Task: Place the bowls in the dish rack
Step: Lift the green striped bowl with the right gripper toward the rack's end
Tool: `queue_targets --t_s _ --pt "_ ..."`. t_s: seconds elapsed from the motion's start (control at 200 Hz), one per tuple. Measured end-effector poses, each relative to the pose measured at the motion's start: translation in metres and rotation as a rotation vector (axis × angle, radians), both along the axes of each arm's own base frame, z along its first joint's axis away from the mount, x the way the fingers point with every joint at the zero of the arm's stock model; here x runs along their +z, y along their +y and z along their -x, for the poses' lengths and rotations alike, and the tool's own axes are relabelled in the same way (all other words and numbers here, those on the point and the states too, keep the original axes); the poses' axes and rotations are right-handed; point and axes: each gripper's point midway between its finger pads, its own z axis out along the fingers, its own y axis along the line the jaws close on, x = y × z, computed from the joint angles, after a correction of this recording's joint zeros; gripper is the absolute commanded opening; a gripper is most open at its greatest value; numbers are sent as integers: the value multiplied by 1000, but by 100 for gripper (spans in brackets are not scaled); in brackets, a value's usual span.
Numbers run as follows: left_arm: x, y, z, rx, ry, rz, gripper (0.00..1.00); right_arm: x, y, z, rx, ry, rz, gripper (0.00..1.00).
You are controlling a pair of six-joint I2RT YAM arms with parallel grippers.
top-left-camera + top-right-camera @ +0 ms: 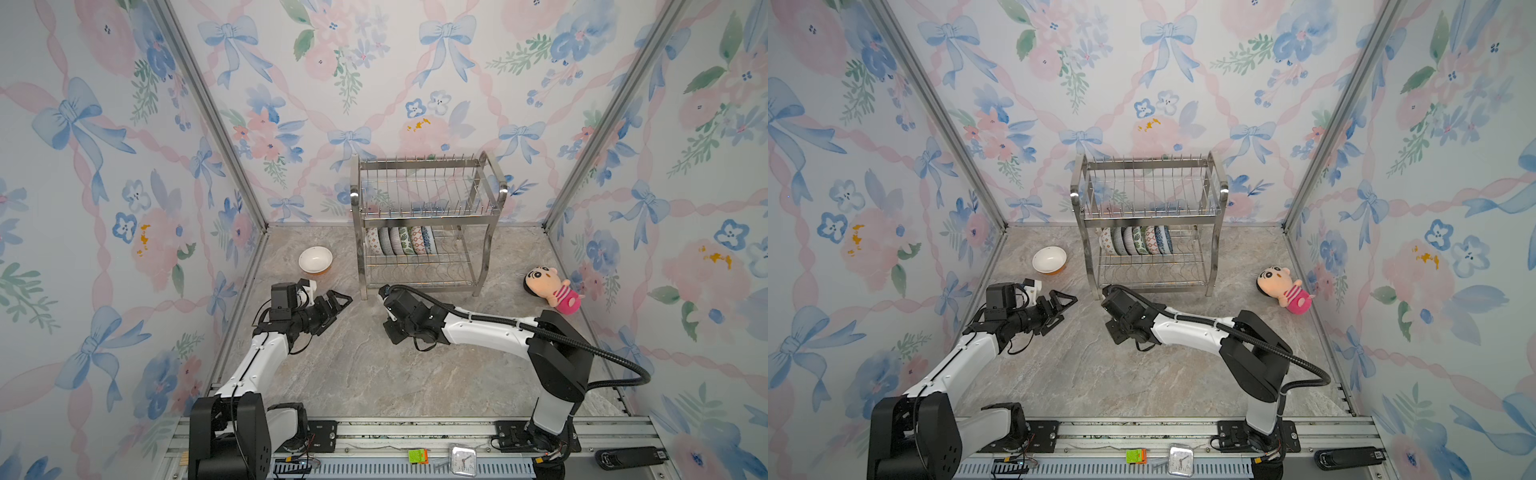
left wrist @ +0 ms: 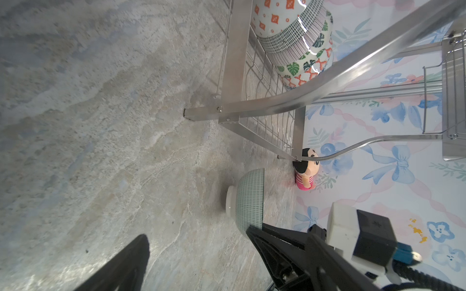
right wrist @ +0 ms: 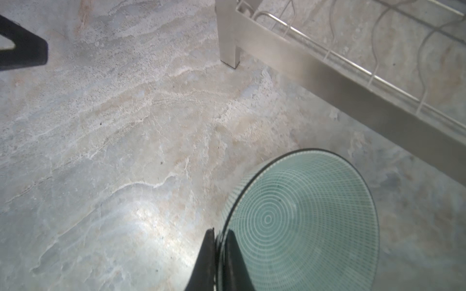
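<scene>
Rim of the pale green bowl (image 3: 302, 221) is clamped by the right gripper (image 3: 219, 235), one finger inside, one outside. The bowl is held foot down, low over the marble tabletop (image 3: 113, 151); contact cannot be told. In both top views it is hidden under that wrist. The left gripper (image 1: 338, 305) is held wide apart and empty just to the left, bowl ahead of its fingers, untouched. Just beyond, the dish rack (image 1: 419, 214) is stood; in its lower tier six bowls (image 1: 401, 241) are set on edge. An orange-and-white bowl (image 1: 315, 259) is seated upright on the table left of the rack.
</scene>
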Motion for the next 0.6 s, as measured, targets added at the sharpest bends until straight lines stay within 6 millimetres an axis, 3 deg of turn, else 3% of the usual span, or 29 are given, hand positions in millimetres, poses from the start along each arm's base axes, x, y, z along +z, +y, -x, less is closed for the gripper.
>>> queue_targets --t_s 0.11,0.295,0.46,0.6 --pt "9 -4 -2 -13 -27 -10 98 14 -31 -1 -55 5 -36 0" --pt "15 -16 -1 -45 -49 -25 98 62 -82 -15 -172 -49 -153 0" --pt "28 -43 7 -121 -93 -57 98 107 -133 -28 -294 -117 -236 0" --pt "48 -71 13 -190 -162 -78 98 131 -194 -35 -450 -155 -246 0"
